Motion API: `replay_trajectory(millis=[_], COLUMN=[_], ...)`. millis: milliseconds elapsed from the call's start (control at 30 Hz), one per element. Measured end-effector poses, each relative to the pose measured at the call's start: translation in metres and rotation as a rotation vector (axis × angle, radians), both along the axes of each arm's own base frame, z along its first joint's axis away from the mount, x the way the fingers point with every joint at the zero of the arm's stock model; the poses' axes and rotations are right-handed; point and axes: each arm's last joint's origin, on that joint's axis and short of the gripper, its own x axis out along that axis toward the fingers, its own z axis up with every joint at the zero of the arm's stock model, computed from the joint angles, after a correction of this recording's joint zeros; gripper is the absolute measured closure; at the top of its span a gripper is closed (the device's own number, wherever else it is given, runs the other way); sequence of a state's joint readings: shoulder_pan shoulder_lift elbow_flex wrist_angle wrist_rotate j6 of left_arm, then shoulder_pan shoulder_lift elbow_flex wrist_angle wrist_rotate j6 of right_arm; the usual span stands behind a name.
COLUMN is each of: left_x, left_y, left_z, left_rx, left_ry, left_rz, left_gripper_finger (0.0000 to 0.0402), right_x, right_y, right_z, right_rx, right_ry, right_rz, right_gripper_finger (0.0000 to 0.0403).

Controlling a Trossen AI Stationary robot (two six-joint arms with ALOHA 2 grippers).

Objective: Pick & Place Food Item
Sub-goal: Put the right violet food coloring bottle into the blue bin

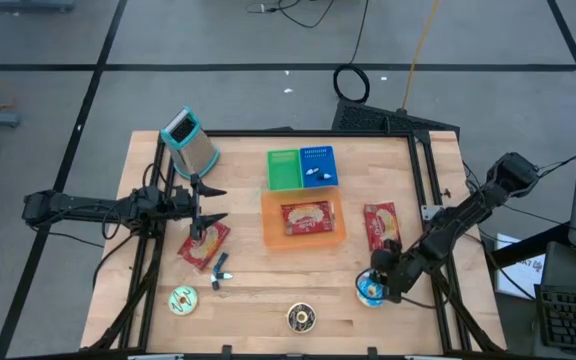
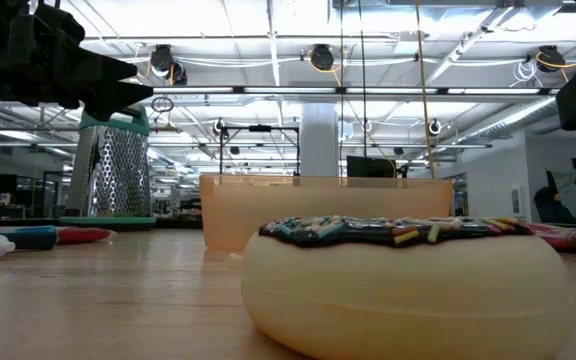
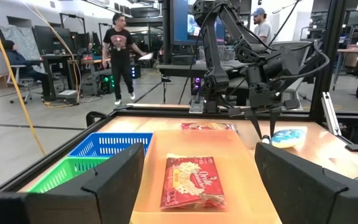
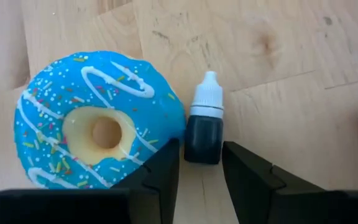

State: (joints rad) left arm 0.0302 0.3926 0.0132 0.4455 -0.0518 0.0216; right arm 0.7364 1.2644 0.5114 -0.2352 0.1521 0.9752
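Beside blue donut [image 4: 98, 127], right hand [image 4: 201, 171] spread around dropper bottle [image 4: 204, 127]; left hand [image 1: 211, 203] spread.

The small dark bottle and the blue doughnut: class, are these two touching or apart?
Touching. The right wrist view, looking down on both, shows the bottle pressed against the doughnut's rim, with no wood showing between them.

Matt wooden table [image 4: 278, 56]; glossy blue doughnut [image 4: 55, 106]
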Motion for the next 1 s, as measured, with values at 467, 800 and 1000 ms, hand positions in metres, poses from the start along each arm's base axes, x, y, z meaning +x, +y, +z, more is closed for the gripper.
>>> replay_trajectory(millis=[467,800,1000], left_x=[0.0,0.0,0.0], left_y=[0.0,0.0,0.0], left_z=[0.0,0.0,0.0], left_rx=[0.0,0.0,0.0], left_ry=[0.0,0.0,0.0], left_rz=[0.0,0.0,0.0], left_gripper_finger=[0.0096,0.0096,0.0096], right_x=[0.011,0.017,0.016], right_y=[-0.005,-0.014,-0.011], right_z=[0.003,0.003,0.003], right_rx=[-0.034,-0.063,0.015], right_ry=[-0.076,-0.087,-0.042], right_rz=[0.075,0.069,0.121], right_gripper_finger=[0.0289,0.0289,0.0289])
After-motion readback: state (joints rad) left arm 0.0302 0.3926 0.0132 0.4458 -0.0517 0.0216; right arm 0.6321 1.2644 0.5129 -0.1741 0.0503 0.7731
